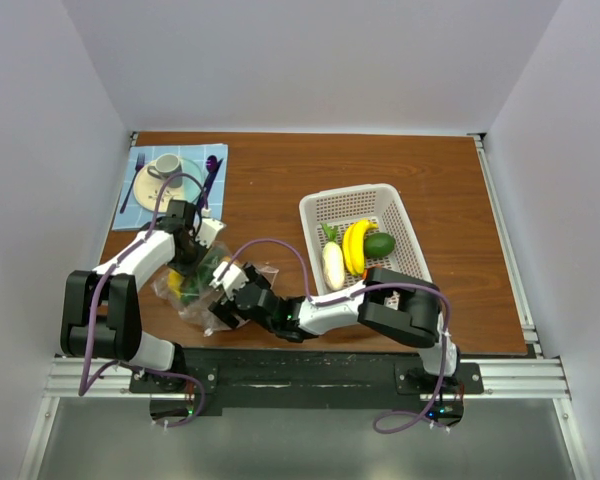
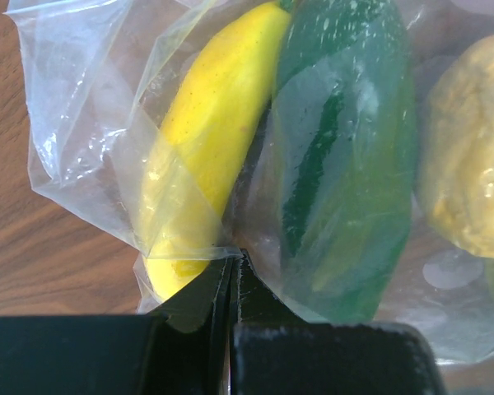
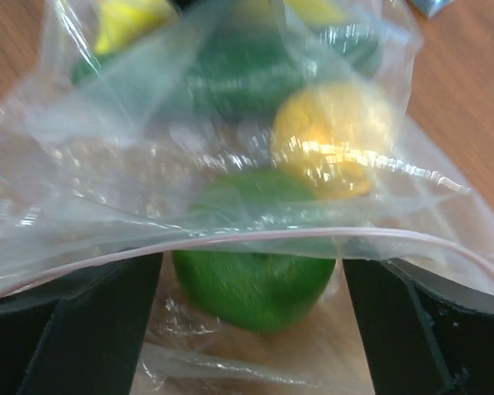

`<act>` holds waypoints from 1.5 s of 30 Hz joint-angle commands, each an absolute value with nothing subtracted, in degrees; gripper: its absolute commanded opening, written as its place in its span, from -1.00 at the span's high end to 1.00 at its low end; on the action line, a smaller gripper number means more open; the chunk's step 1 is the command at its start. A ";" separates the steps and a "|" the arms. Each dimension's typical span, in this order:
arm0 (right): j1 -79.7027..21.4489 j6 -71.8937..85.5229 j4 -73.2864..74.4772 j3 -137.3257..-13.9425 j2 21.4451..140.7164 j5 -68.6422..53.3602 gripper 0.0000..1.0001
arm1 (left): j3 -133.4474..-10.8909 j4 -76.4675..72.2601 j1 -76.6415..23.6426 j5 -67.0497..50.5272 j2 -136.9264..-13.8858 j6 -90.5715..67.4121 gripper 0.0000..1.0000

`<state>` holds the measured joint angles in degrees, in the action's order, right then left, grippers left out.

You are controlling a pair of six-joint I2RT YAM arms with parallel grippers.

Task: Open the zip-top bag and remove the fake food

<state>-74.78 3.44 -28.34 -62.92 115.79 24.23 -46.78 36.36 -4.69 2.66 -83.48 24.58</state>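
Left pincer [image 2: 232,263]: pressed together, pinching the zip-top bag [image 1: 193,290].
Right pincer [image 3: 251,280]: spread, arm stretched low, left of basket [image 1: 325,205].
Bag mouth: faces right pincer.

The zip-top bag [image 2: 74,90] is thin clear plastic, shiny and full of wrinkles and folds. Right in front of the left gripper [image 2: 233,265], a yellow piece [image 2: 206,140] inside the bag looks smooth and a bit dull, with tiny specks. Beside it, a dark green piece [image 2: 346,164] looks smooth and glossy. Further to the side, a pale yellow piece [image 2: 469,148] has bumpy, rough skin. The gripper's fingers [image 2: 313,354] are black and matt. The table [image 2: 33,247] under the bag is brown wood with fine lines. Between the tips of the right gripper [image 3: 251,271], a bright green piece [image 3: 251,288] is smooth and shiny. The zip strip [image 3: 255,236] is a pale pink plastic ridge.
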 commanded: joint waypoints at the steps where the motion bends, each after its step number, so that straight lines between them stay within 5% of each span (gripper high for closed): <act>1: -73.48 5.54 -31.90 -60.82 114.26 21.63 -0.70 | -45.53 36.83 -5.10 0.88 -82.97 24.17 1.00; 8: -73.04 5.18 -34.10 -55.55 106.36 19.51 0.82 | -45.26 36.65 -5.10 1.76 -82.62 24.35 1.00; 9: -73.12 5.45 -33.84 -54.76 104.78 19.60 0.88 | -45.35 36.65 -5.10 1.84 -82.62 24.26 1.00; 18: -73.21 9.23 -22.09 -42.55 81.15 15.56 0.93 | -44.74 35.16 -5.01 2.90 -83.14 24.61 1.00; 25: -73.13 11.51 -6.78 -36.40 61.28 32.40 1.00 | -47.63 39.28 -4.92 0.36 -82.01 23.47 1.00; 37: -58.01 35.57 21.69 -41.12 62.83 61.25 1.00 | -69.78 59.76 -5.10 -16.95 -74.80 21.62 1.00; 41: -57.04 39.18 26.27 -44.46 69.50 62.22 0.76 | -68.47 60.56 -5.01 -16.61 -73.48 22.23 1.00; 42: -56.95 40.42 28.45 -45.78 70.39 62.31 0.49 | -67.94 60.47 -5.10 -16.35 -73.39 22.32 1.00; 43: -56.87 40.08 28.48 -46.14 71.10 61.71 -0.33 | -66.98 60.29 -5.10 -16.09 -73.21 22.32 1.00; 44: -56.95 40.34 28.82 -46.58 72.32 61.44 -0.79 | -66.71 60.21 -5.10 -16.26 -73.04 22.24 1.00; 45: -56.95 40.86 29.70 -47.37 72.77 61.35 -0.97 | -66.53 60.21 -5.10 -16.43 -72.78 22.06 1.00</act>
